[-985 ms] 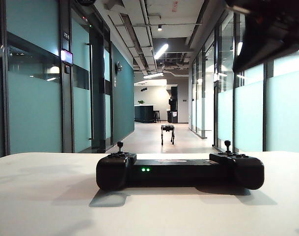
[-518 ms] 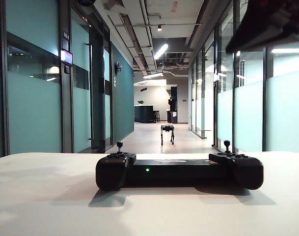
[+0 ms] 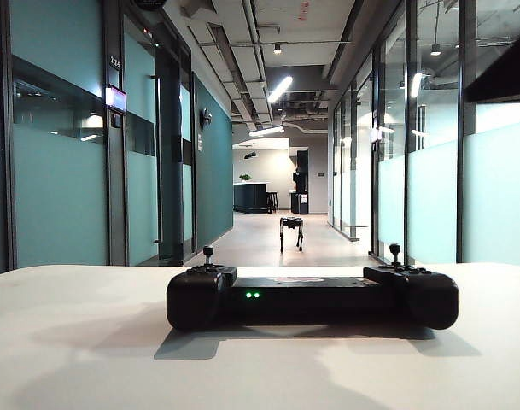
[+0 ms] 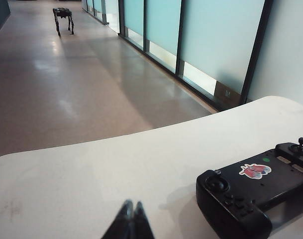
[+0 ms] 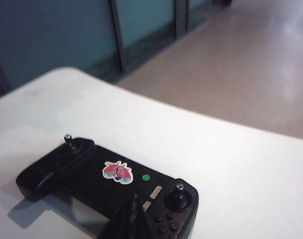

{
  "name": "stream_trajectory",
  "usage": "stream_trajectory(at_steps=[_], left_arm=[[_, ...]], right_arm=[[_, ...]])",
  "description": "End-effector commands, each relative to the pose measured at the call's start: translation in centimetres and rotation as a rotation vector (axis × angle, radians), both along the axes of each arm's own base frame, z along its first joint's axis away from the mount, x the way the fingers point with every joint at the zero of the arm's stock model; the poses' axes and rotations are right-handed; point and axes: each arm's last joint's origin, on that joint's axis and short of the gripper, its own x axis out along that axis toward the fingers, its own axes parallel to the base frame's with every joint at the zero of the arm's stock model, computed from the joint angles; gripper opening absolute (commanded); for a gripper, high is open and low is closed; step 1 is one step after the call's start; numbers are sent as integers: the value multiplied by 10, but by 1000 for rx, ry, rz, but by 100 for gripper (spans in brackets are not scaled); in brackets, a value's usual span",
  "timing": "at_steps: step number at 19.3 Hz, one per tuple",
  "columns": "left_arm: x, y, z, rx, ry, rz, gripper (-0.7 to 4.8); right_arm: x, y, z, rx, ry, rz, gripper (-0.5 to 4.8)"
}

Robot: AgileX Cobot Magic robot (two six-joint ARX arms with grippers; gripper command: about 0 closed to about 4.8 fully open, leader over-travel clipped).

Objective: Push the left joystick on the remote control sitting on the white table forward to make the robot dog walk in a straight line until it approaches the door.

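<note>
Black left tool (image 4: 131,211) tips closed, right tool (image 5: 131,209) likewise, bodies cropped.

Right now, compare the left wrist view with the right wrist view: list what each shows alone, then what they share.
Left wrist only: the robot dog far down the corridor, and the shut left tool above the white table, off to the side of the remote control.

Right wrist only: the shut right tool up in front of the remote, toward its right end.

Both: the remote with its red sticker, both joysticks, the table, glass walls and corridor floor.
</note>
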Motion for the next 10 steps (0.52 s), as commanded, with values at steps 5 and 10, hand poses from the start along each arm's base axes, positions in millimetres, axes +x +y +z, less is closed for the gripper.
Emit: stream_trajectory(at_steps=[5, 10], left_arm=[[0, 0, 1, -8, -9, 0, -5], [0, 0, 1, -8, -9, 1, -5]], right_arm=[[-15, -11, -9, 60, -102, -33, -1], [-15, -15, -15, 25, -73, -124, 0]])
